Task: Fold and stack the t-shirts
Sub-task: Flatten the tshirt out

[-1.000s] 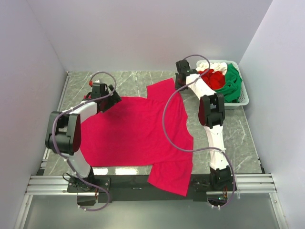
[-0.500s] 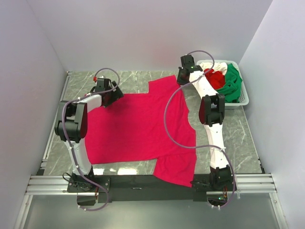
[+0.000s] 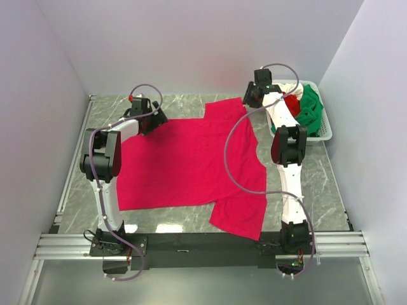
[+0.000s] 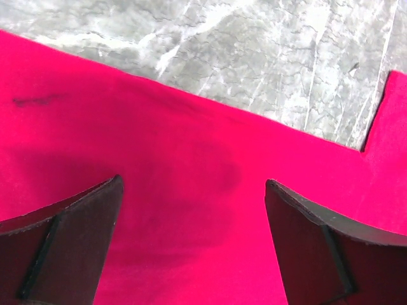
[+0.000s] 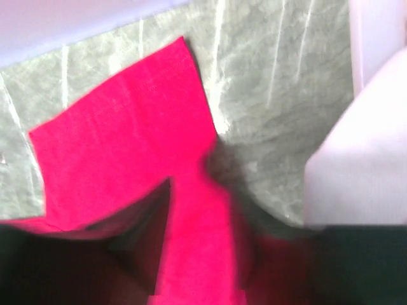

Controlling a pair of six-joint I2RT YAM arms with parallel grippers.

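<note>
The limp, light crimson t-shirt (image 3: 184, 162) suits edge pinches: the left gripper (image 4: 192, 181) gapes above it, while the right gripper (image 3: 248, 101) is releasing its upper-right sleeve.

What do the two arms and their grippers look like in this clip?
Both match: white links, black joint housings, on left arm and right arm alike. A loose mauve-grey cable loops along each. The left gripper has dark wedge-shaped fingers; on the right gripper they are blurred.

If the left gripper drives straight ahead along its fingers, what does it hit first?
Probably the crimson t-shirt, spread between the open fingers near its edge; how far off is unclear.
</note>
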